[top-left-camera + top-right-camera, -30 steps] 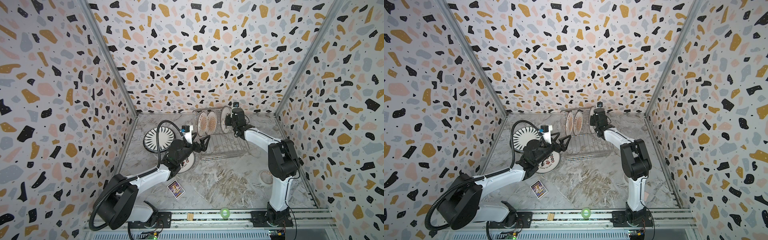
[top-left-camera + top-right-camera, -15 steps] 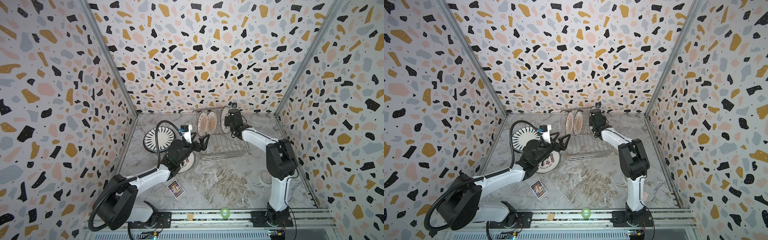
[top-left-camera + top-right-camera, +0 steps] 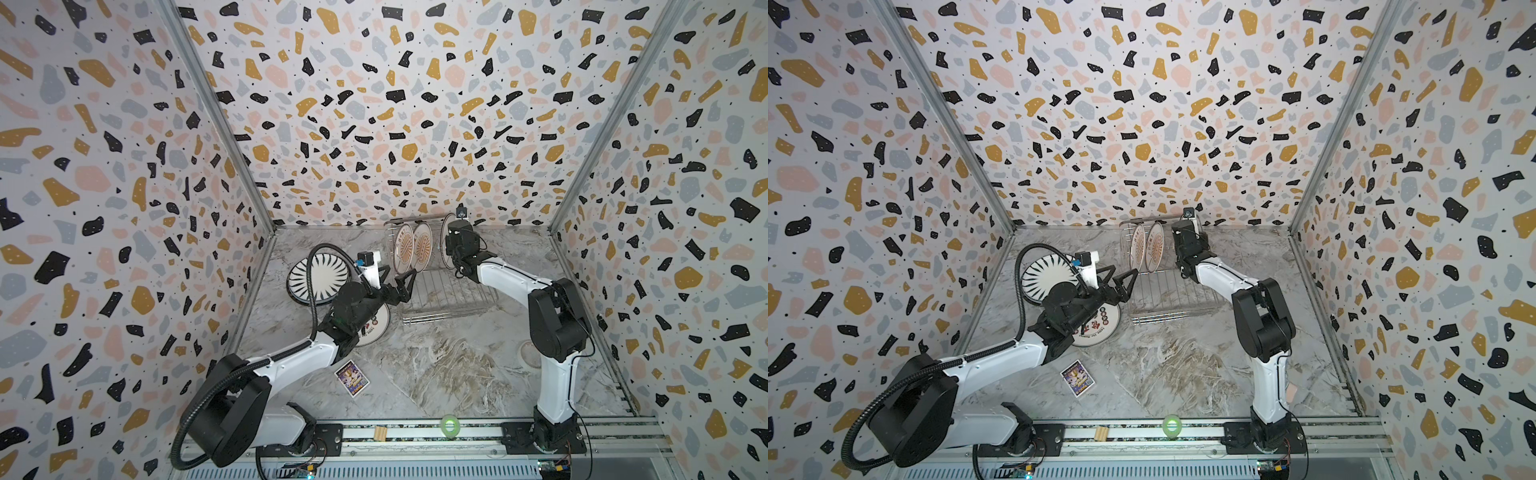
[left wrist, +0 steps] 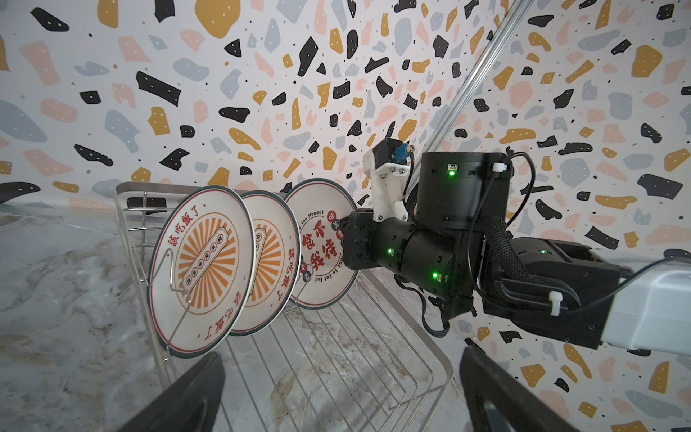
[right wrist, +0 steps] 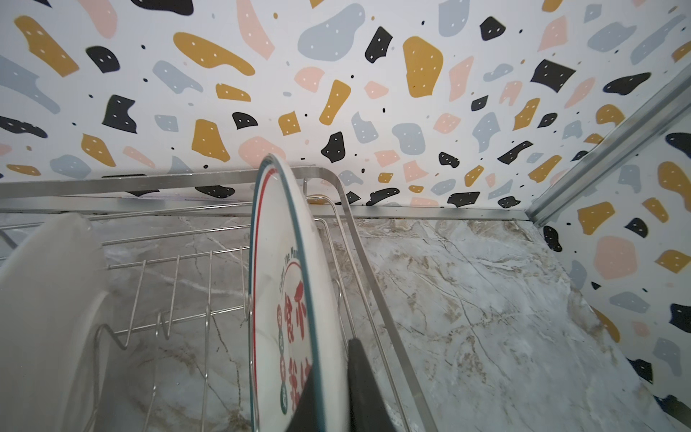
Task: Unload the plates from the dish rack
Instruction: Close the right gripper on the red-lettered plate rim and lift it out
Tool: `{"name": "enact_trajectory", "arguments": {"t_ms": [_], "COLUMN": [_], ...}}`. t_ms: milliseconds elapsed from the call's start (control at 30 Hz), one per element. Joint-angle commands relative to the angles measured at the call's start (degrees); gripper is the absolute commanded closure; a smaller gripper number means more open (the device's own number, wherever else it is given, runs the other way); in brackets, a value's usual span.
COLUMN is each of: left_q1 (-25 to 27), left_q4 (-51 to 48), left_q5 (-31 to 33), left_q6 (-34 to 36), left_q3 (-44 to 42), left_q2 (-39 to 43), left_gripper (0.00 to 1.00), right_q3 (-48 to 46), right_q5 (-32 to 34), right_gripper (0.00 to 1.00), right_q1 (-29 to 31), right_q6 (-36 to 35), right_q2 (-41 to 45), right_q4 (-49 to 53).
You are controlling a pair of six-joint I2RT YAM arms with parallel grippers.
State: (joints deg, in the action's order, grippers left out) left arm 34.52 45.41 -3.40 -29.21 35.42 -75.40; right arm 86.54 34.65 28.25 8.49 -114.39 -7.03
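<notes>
The silver wire dish rack [image 3: 451, 291] stands at the back of the table. Three plates stand upright in it: two orange sunburst plates [image 4: 202, 269] [image 4: 267, 262] and a red-character plate [image 4: 321, 243]. My right gripper [image 5: 329, 389] is shut on the rim of the red-character plate [image 5: 284, 299], one finger on each face. My left gripper [image 3: 398, 277] hovers open at the rack's left front corner with nothing between its fingers [image 4: 194, 396]. On the table to the left lie a black-striped plate [image 3: 320, 277] and another red-character plate [image 3: 376, 328], partly under the left arm.
A small purple card [image 3: 352, 378] lies near the left arm. A green tape roll [image 3: 449, 424] and a wooden block [image 3: 379, 432] sit on the front rail. A pale ring [image 3: 530, 353] lies by the right arm. Patterned walls close in three sides.
The right gripper has shut on the red-character plate's rim after shifting slightly to the left. The left arm and the other plates have stayed put.
</notes>
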Motion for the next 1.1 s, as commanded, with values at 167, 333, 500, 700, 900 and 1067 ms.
{"name": "enact_trajectory", "arguments": {"t_ms": [167,333,500,700,900,1067], "left_q1": [0.2,0.2,0.2,0.2,0.2,0.2], "left_q4": [3.5,4.1,4.5,5.8,10.4,8.5], "left_q5": [1.1,1.3,2.1,1.4,1.6,3.1], "left_q6": [-0.7,-1.3,-2.3,-3.5,-5.1,-4.7], "left_q3": [-1.6,-2.0,-1.5,-1.6,-3.9,-4.0], "left_q2": [1.7,1.9,1.7,1.7,1.9,3.4], "left_gripper": [0.0,0.0,0.0,0.0,0.0,0.0], "right_q3": [0.6,-2.9,-7.7,-13.9,-22.8,-31.0], "right_q5": [8.3,10.0,11.7,12.3,10.5,0.3], "right_gripper": [0.95,0.95,0.95,0.96,0.96,0.96], "right_q1": [1.3,2.1,2.7,3.2,4.3,3.3], "right_q6": [-4.8,-6.6,-7.4,-8.1,-7.1,-2.1], "right_q2": [5.8,9.4,14.0,20.6,29.8,38.4], "right_q4": [-3.4,-6.7,-10.0,-13.5,-17.3,-19.1]}}
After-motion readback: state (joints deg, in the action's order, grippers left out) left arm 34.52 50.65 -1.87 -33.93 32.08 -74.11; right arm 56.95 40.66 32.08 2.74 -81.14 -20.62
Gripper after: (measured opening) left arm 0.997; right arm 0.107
